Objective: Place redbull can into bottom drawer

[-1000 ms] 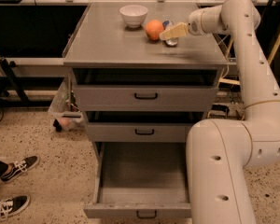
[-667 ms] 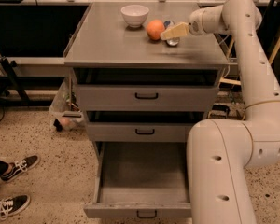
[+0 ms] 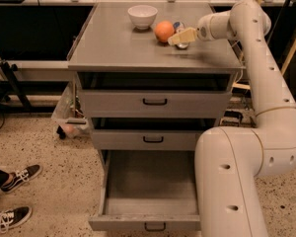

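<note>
Claw (image 3: 179, 36) sits right at the redbull can (image 3: 181, 45), which lies on its side on the desk (image 3: 118, 48) just beside the orange (image 3: 164, 31). I cannot tell whether the claw has clamped on it. Danger here: that orange is touching-close, so a sloppy lift could roll it toward the white bowl (image 3: 142, 16) or nudge the can away. The desk's right edge is near, so a nudged can could roll off. Down below, the bottom drawer (image 3: 148, 196) gapes open, but the robot's own bulky arm (image 3: 232, 181) crowds its right side. The left and front look freer, though someone's shoes (image 3: 10, 216) stand on the floor at the far left.
</note>
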`<action>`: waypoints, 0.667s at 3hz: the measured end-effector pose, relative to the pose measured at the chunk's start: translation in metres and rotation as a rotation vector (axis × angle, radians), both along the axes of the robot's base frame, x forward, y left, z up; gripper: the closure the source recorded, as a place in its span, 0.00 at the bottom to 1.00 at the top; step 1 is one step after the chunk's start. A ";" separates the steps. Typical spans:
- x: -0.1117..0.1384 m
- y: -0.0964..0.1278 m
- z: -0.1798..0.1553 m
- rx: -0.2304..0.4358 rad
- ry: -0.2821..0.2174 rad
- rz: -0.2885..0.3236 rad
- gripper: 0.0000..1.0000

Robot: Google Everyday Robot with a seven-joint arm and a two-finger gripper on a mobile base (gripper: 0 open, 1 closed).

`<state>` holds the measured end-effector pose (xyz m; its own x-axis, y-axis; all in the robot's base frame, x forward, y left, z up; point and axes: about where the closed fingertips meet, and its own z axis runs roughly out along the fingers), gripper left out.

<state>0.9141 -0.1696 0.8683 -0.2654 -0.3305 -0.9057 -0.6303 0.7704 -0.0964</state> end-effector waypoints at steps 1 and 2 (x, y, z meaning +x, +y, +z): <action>0.000 0.000 0.000 0.000 0.000 0.000 0.17; 0.000 0.000 0.000 0.000 0.000 0.000 0.42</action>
